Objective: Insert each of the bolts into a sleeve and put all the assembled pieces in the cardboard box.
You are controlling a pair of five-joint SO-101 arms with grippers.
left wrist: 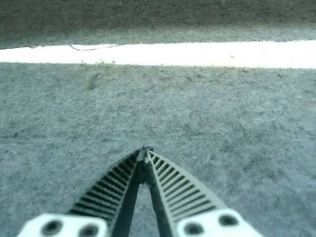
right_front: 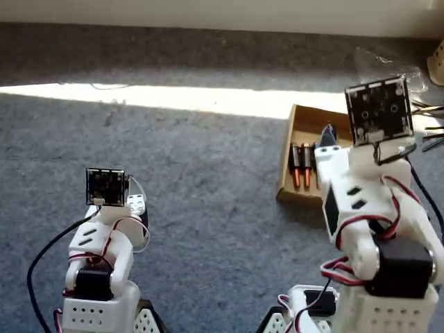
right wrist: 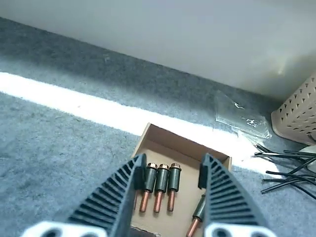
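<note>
High view: two white robot arms stand over a grey carpet (right_front: 208,208) crossed by a bright strip of sunlight (right_front: 173,97); the left arm (right_front: 104,243) sits low at the near corner, well apart from the shallow brown cardboard box (right_front: 305,125); the right arm (right_front: 361,201) leans over the box's near side; inside the box lie the assembled pieces (right_front: 295,163), dark green sleeves on copper-coloured bolts, two of them showing side by side beside the arm.

Left wrist view: the left gripper (left wrist: 144,153), two grey ribbed fingers, is pressed together at the tips with nothing between them; it hangs above bare carpet, the sunlit strip running across farther off.

Right wrist view: the right gripper (right wrist: 174,158) is partly open and holds nothing; it hovers above the open box; between its fingers three assembled pieces lie parallel and touching on the box floor, hex heads toward the far wall; a fourth piece (right wrist: 197,215) lies tilted and apart from them, partly behind one finger; beyond the box, on the carpet, rest a clear plastic bag (right wrist: 242,116), a beige perforated basket (right wrist: 296,111) and a bundle of thin black cables (right wrist: 286,168).
</note>
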